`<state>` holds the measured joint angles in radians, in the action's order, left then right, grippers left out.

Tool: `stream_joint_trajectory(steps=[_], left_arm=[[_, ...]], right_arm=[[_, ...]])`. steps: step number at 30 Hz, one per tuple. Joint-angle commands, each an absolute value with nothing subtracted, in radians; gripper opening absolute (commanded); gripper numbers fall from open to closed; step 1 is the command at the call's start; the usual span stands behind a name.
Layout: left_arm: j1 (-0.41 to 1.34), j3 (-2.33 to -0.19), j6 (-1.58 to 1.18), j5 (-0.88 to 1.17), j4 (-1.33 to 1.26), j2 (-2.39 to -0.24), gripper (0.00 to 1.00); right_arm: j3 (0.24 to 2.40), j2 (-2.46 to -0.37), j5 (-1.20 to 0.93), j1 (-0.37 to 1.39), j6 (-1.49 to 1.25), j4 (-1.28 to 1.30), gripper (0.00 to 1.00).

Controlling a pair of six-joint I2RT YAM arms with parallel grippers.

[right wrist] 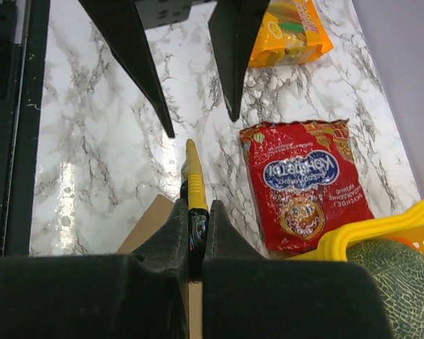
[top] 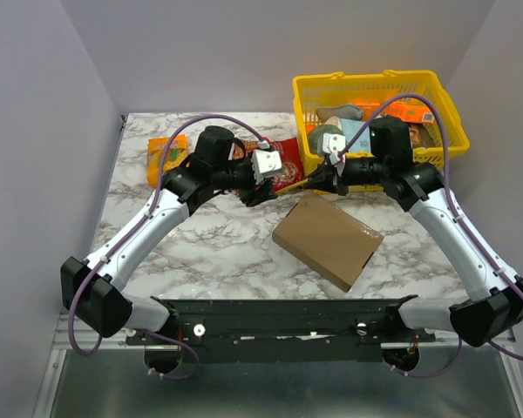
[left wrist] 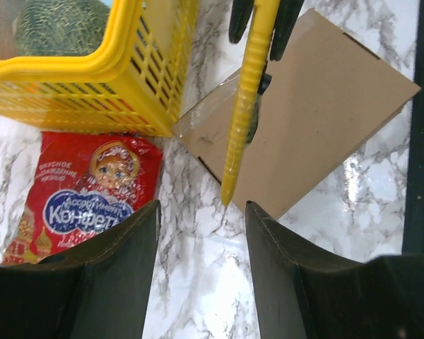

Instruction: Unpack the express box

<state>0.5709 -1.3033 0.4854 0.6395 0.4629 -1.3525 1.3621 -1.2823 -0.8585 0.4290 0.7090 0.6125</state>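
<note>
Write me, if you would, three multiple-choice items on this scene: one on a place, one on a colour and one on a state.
1. Where does the red snack bag lie?
A. On the table beside the yellow basket
B. Inside the basket
C. On the floor

2. What colour is the tool held in the right gripper?
A. Blue
B. Yellow
C. Green

3. How does the express box stand?
A. Open, flaps out
B. Up on one edge
C. Closed, flat on the table

Answers:
1 A: the bag lies on the marble next to the basket's wall.
2 B: the right wrist view shows a yellow shaft clamped in the gripper.
3 C: the top view shows it lying flat with no flap raised.
</note>
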Motion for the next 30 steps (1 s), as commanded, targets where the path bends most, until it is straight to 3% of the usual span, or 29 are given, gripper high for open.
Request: stream_joint_trajectory(steps=[1, 21, 27, 28, 29, 30], left_arm=[[0.575, -1.365, 0.496, 0.799, 0.525, -1.391, 0.57], [0.575, -1.354, 0.482, 0.813, 0.523, -1.41, 0.38], [0.574, -1.384, 0.48, 0.842, 0.541, -1.433, 0.16], [0.575, -1.388, 0.482, 0.847, 0.546, -1.436, 0.04], [0.575, -1.394, 0.486, 0.851, 0.555, -1.442, 0.0], [0.575, -1.414, 0.491, 0.854, 0.584, -1.456, 0.0]], right_arm=[[1.411, -1.267, -0.878, 0.468, 0.721, 0.637, 0.01], [1.442, -1.292, -0.854, 0.474, 0.629, 0.606, 0.01], [1.442, -1.307, -0.845, 0.477, 0.612, 0.606, 0.01], [1.443, -1.307, -0.844, 0.479, 0.597, 0.604, 0.01], [1.443, -1.31, -0.836, 0.479, 0.583, 0.601, 0.01], [1.448, -1.315, -0.827, 0.48, 0.563, 0.598, 0.1]])
